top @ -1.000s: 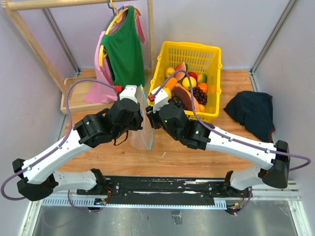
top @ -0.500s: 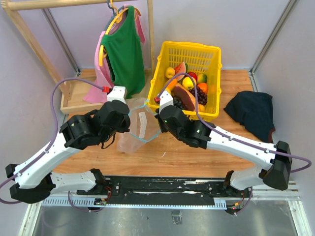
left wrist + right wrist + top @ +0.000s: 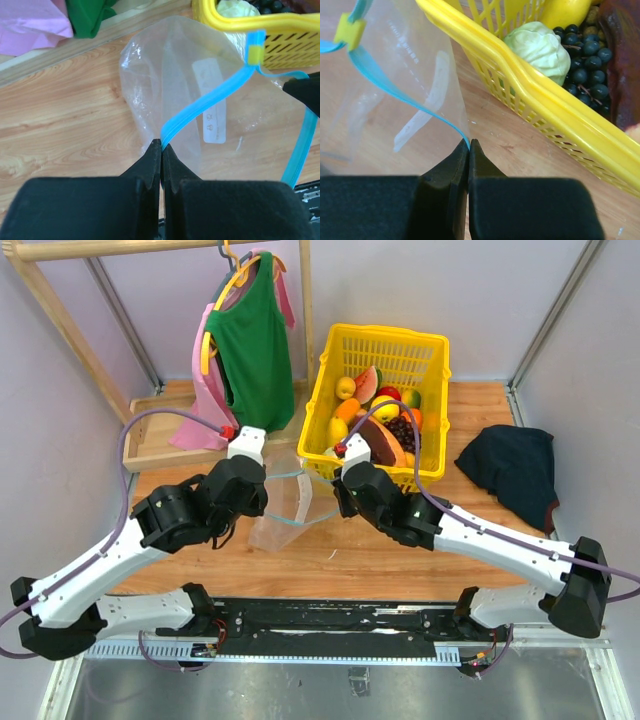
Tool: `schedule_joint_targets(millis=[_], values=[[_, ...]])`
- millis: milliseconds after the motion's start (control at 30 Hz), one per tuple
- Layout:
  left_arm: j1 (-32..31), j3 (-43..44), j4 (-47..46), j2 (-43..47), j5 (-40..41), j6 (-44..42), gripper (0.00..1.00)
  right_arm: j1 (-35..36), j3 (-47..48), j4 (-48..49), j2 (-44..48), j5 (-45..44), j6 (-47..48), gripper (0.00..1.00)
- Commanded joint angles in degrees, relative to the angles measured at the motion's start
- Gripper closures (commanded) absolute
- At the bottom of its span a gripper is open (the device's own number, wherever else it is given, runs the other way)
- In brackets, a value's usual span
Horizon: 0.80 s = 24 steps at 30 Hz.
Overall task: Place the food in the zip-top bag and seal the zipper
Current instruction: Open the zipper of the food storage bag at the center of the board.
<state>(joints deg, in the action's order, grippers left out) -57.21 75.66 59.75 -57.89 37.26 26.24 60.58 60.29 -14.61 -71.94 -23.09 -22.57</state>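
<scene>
Wooden table [image 3: 330, 555], zip-top bag [image 3: 165, 65] spread between both arms.
Left gripper [image 3: 161, 145] and right gripper [image 3: 468, 145] each pinch the zipper [image 3: 210, 102]; a harder tug might slip it loose.

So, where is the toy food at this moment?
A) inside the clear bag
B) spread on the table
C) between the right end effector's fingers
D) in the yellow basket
D: the toy food all sits in the yellow basket, and the clear bag looks empty.

Overhead camera looks down; close wrist cameras share the bag [image 3: 165, 75].
</scene>
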Motion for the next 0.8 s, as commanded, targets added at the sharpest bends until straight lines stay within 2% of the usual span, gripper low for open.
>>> schedule_joint_targets(millis=[0, 267, 367, 567, 767], values=[[-0.35, -5.07, -12.83, 2.39, -2.61, -6.30, 0.99, -1.05, -0.91, 3.84, 0.03, 2.84, -0.37, 0.99], [-0.22, -10.24, -21.02, 3.13, -0.60, -10.18, 0.99, -1.23, 1.47, 4.46, -4.21, 4.20, 1.85, 0.95], [-0.27, -11.21, -22.81, 3.59, 0.86, -11.92, 1.00, -1.64, 3.12, 3.59, -5.12, 5.42, 3.08, 0.91], [-0.27, -10.94, -21.22, 1.50, 5.08, -13.62, 0.99, -2.28, 10.65, -3.04, -5.65, 9.36, 9.54, 0.71], [-0.27, -9.43, -16.63, -1.14, 4.33, -13.08, 0.99, -5.82, 17.85, -10.67, -5.09, 13.85, 14.75, 0.54]])
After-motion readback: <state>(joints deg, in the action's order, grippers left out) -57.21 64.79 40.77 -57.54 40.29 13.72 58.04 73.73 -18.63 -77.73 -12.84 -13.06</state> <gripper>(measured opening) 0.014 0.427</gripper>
